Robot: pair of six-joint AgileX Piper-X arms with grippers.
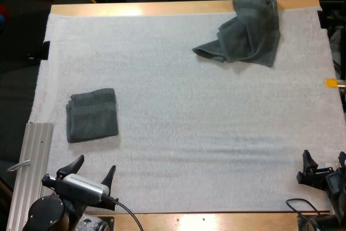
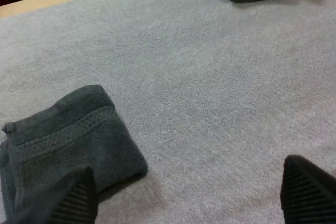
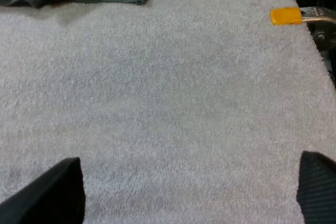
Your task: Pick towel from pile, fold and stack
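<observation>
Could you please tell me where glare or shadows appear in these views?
High view: glare on the table at its far wooden edge. Left wrist view: soft shadow beside the folded towel. Right wrist view: evenly lit mat.

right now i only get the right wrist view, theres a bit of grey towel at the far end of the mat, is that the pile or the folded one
Observer: That is the crumpled towel. Its far end lies over the wooden table edge, beyond the mat.
Operator: ok where's the folded one then
Observer: The folded towel lies flat on the mat's left side, just ahead of the left gripper.
Operator: is the left holding anything
Observer: No. In the left wrist view its fingers stand apart, clear of the folded towel.
</observation>
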